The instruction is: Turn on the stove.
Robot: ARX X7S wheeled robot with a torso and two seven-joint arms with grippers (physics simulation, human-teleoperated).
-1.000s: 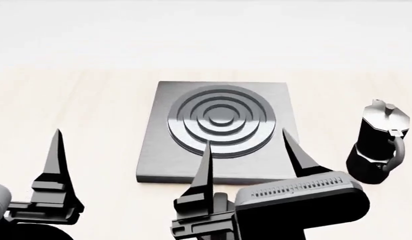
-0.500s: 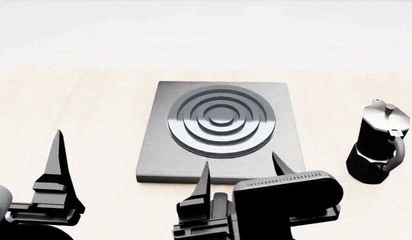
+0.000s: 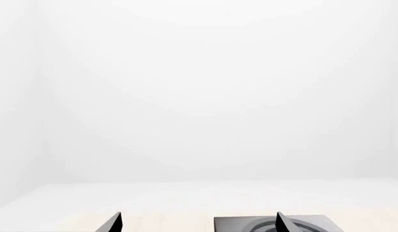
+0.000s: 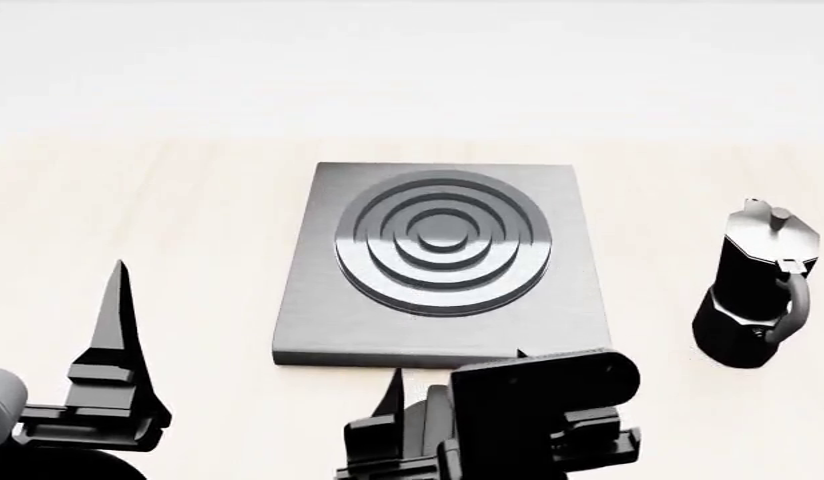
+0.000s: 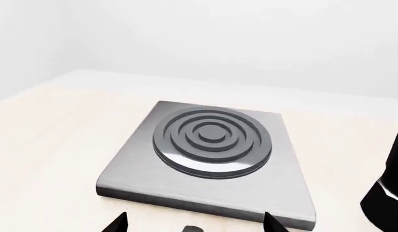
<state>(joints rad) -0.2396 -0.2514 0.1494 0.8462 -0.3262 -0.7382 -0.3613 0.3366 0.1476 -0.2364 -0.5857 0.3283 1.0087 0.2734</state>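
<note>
Since a second ago the right gripper [image 4: 452, 385] pulled back toward the robot: its fingertips were over the stove's near rings then, now they sat at the slab's near edge, mostly hidden behind the wrist housing. The left gripper [image 4: 119, 330] hadn't moved.

The stove [image 4: 443, 262] was a flat square slab of brushed grey metal with raised concentric rings, lying centre on the pale table [image 4: 159, 210]. In the right wrist view a small dark shape [image 5: 192, 229] peeked in at the frame edge just off the slab's near side, too cropped to identify.

Right gripper was spread wide, tips [image 5: 118, 223] well apart, holding nothing. Left gripper was likewise spread and empty, tips [image 3: 115, 223] apart.

The moka pot [image 4: 755, 290] stood upright at 3 o'clock of the stove, clear of its edge. There was open tabletop at 9 and 12 o'clock.
</note>
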